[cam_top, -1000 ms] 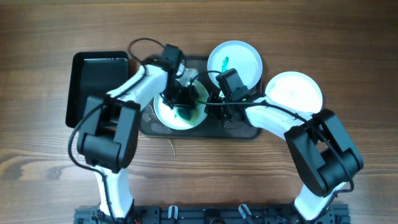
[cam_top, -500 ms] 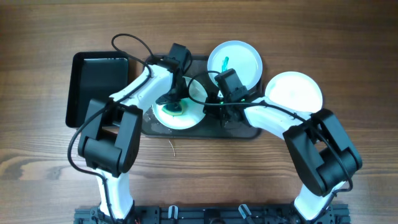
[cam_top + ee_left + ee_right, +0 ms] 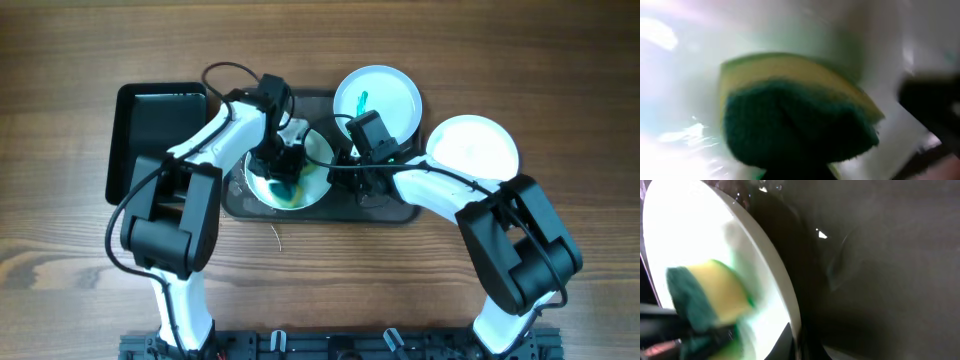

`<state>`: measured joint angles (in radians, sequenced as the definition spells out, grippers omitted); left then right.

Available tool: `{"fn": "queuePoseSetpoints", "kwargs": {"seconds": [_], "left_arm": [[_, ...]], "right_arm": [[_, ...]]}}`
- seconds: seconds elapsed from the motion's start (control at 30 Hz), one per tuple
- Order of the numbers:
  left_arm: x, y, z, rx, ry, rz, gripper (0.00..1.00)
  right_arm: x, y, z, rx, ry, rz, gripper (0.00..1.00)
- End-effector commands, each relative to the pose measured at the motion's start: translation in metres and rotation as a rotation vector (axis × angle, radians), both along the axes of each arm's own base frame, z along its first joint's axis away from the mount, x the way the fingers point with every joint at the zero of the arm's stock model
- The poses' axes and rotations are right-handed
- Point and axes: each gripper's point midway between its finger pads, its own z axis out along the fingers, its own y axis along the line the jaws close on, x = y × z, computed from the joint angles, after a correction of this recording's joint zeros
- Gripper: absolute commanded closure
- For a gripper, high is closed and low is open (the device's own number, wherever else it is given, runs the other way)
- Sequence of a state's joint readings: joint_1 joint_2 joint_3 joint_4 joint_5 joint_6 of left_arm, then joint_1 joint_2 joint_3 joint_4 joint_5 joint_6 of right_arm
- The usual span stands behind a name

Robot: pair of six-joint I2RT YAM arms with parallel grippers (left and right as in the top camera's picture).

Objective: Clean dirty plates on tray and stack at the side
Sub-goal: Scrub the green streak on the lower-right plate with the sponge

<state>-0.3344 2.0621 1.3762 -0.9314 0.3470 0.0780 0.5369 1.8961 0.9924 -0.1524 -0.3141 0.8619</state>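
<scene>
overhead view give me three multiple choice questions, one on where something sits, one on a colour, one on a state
1. Where is the plain white plate?
A. on the table, right of the tray
B. inside the black bin
C. on top of another plate

2. What colours is the sponge?
A. pink and white
B. yellow and dark green
C. all blue

3. What state is the plate under the sponge in?
A. wiped fully white
B. still being wiped
C. broken in pieces

Key:
1 A: it lies on bare wood just past the tray's right end.
2 B: the left wrist view shows a yellow body with a dark green face.
3 B: the left gripper is moving the sponge over it.
</scene>
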Motion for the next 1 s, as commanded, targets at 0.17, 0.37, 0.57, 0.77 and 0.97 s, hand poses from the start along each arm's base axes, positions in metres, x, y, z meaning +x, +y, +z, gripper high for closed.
{"fn": "queuePoseSetpoints", "kwargs": {"seconds": [0.17, 0.37, 0.57, 0.77, 0.97], "left_arm": [[0.002, 0.015, -0.043, 0.156, -0.018, 0.048, 0.96], [0.03, 0.106, -0.034, 0.704, -0.221, 0.502, 0.96], [0.015, 0.121, -0.028, 0.797, -0.197, 0.637, 0.96], [-0.008, 0.095, -0.035, 0.687, -0.055, 0.441, 0.96], [-0.033, 0.016, -0.038, 0.187, 0.112, 0.006, 0.96]], "right_arm": [[0.0, -0.004, -0.006, -0.013, 0.014, 0.002, 0.96], [0.0, -0.004, -0.006, -0.013, 0.014, 0.001, 0.96], [0.0, -0.004, -0.007, -0.013, 0.014, 0.0, 0.96], [0.0, -0.004, -0.007, -0.013, 0.016, 0.0, 0.96], [0.0, -0.004, -0.007, -0.013, 0.016, 0.001, 0.96]]}}
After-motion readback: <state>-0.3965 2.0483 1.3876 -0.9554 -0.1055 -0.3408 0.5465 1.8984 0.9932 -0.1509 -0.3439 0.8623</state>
